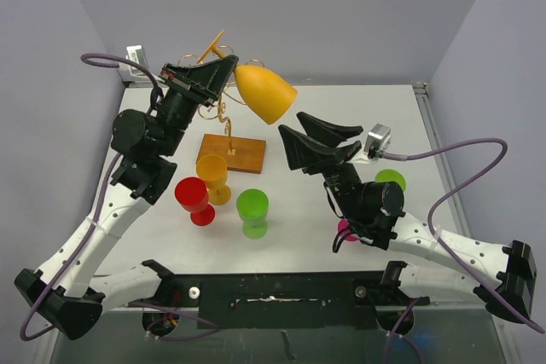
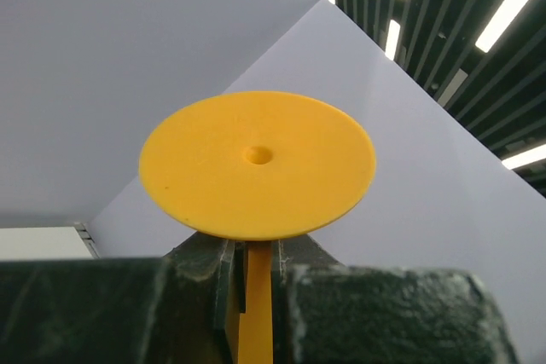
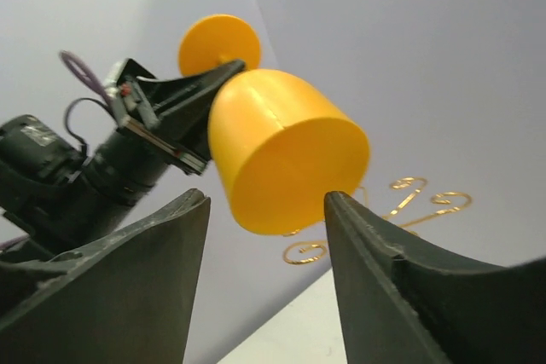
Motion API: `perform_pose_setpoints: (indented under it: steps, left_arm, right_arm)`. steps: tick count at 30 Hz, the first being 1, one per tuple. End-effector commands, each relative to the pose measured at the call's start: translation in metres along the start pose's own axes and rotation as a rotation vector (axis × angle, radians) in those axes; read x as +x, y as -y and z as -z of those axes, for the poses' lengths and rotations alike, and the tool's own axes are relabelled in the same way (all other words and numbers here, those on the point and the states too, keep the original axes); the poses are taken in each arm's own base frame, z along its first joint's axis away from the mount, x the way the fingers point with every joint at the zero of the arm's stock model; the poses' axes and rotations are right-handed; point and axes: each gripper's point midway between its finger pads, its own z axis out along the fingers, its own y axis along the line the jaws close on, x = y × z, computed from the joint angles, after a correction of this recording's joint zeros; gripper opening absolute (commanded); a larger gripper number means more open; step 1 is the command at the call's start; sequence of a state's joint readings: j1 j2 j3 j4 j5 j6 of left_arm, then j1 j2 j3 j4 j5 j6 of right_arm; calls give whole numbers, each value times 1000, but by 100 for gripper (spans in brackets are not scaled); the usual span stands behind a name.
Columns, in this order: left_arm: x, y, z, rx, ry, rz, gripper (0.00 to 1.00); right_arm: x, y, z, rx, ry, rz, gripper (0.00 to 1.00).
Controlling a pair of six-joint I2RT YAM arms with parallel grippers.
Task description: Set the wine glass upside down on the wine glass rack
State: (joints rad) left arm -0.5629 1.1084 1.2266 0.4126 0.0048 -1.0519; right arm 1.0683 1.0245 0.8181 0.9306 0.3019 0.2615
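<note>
The left pincer clamps the wine glass stem; the right pincer stands open, empty. Tip the bowl down, then hook it onto the wine glass rack.

Rack stands on the table, back-left of centre. Three cups sit right in front of its base: left cup, middle cup closest to the base, right cup a bit nearer the arms. The wine glass is up in the air lying sideways, just right of the rack's top, w/ its stem in the left gripper and its bowl pointing right. The right gripper sits right of and in front of the bowl, not touching it afaict.
</note>
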Motion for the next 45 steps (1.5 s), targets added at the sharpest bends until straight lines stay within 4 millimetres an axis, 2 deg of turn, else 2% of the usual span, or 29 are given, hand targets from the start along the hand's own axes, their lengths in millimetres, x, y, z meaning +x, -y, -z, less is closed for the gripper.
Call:
perform_pose_setpoints:
  steps: [1,8,14,20,25,28,29,31,34,38,42,45]
  left_arm:
    - [-20,31,0,77,38,-135,0]
    - [-10,18,-1,32,-54,-356,0]
    - [-26,-4,5,-107,-78,-573,0]
    - [-34,-3,16,-150,-155,-759,0]
    - [-17,2,24,-48,-257,-855,0]
    - [0,5,24,48,-299,-851,0]
    - [6,8,24,84,-307,-846,0]
    - [15,8,23,135,-327,-841,0]
    - [24,3,20,166,-338,-845,0]
    - [30,-2,18,203,-323,-853,0]
    - [44,6,25,303,-361,-860,0]
    - [52,7,31,348,-392,-868,0]
  right_arm:
    - [-24,29,10,154,83,32,60]
    - [-34,45,18,244,60,46,71]
    - [-41,53,23,281,57,44,73]
    - [-40,45,17,249,18,36,74]
    - [-37,17,-1,154,-52,-58,74]
    - [-42,-4,-24,102,-94,-132,73]
    - [-56,-14,-36,89,-91,-156,73]
    - [-58,-20,-51,101,-140,-168,72]
    - [-57,-21,-67,136,-181,-184,71]
    - [-49,-13,-76,188,-216,-239,69]
    - [-41,2,-82,227,-221,-300,64]
    - [-28,4,-91,210,-268,-346,61]
